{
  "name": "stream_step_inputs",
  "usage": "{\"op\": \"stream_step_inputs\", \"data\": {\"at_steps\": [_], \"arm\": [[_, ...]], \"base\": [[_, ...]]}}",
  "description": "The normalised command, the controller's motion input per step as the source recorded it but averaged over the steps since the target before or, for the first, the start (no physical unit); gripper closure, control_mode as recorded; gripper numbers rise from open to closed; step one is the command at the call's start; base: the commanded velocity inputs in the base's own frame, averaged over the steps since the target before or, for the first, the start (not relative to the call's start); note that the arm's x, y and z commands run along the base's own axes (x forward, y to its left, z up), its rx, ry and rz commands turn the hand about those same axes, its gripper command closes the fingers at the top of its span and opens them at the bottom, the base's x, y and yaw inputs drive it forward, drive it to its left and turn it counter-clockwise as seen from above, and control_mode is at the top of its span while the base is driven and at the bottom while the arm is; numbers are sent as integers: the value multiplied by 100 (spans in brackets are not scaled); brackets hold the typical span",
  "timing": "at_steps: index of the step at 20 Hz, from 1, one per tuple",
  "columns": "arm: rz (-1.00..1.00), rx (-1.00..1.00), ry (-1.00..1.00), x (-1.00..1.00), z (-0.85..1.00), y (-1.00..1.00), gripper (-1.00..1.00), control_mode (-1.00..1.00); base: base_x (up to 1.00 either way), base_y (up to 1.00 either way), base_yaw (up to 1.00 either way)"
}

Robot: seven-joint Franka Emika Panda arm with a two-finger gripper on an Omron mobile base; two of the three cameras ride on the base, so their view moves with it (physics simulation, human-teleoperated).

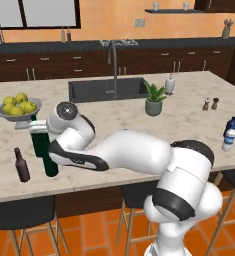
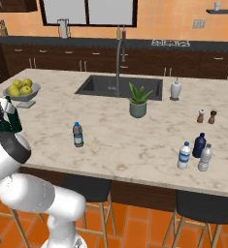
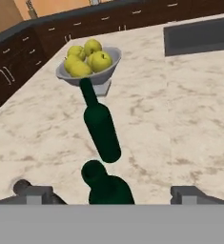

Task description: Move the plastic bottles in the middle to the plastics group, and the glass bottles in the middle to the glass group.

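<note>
My gripper (image 3: 111, 193) is open, its fingers wide on either side of a tall green glass bottle (image 3: 106, 187) seen from above. A second, matching green bottle (image 3: 101, 125) stands just beyond it, before the fruit bowl. From the left base view my gripper (image 1: 39, 131) sits at the neck of the green bottles (image 1: 49, 157), beside the short brown bottle (image 1: 22, 165). A blue-capped plastic bottle (image 2: 77, 134) stands mid-counter. A blue-capped plastic bottle (image 2: 184, 155) stands by the deep-blue bottle (image 2: 200, 145) and the pale bottle (image 2: 205, 157).
A bowl of yellow-green fruit (image 1: 18, 107) stands just behind the green bottles. A sink (image 1: 106, 89), a potted plant (image 1: 154, 100), a white dispenser (image 1: 169, 84) and two shakers (image 1: 210, 104) are farther along the counter. Stools stand under the near edge.
</note>
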Motion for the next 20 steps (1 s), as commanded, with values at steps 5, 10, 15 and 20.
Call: {"op": "stream_step_inputs", "data": {"at_steps": [5,10,15,20], "arm": [[0,12,2,-21,51,-35,-100,-100],[-3,8,4,-39,19,-84,-100,-100],[0,0,2,-26,0,-100,-100,-100],[-1,0,21,-2,7,-100,-100,-100]], "base": [[0,0,0],[0,0,0],[0,0,0],[0,0,0]]}}
